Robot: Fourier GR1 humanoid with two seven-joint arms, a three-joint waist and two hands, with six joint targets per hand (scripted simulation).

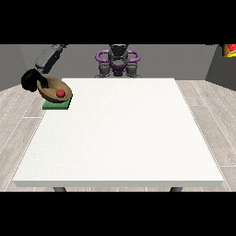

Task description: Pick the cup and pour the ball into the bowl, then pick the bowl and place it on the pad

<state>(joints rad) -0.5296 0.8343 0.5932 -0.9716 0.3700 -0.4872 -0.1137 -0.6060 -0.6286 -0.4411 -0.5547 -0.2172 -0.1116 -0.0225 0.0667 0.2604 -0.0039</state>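
The bowl (55, 89) is brown, shallow and round, wood-like, tilted toward the camera. A small red ball (60, 93) lies inside it. The bowl sits on a flat green square pad (56, 105) at the far corner of the white desk (120, 138). The black hand at the view's left (31, 81) holds the bowl's rim.

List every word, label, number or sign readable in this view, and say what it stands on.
None can be read.
The red and yellow object at the top right corner may bear a mark, but it is too blurred to read.
The brown bowl, red ball, green pad and white table carry no text.
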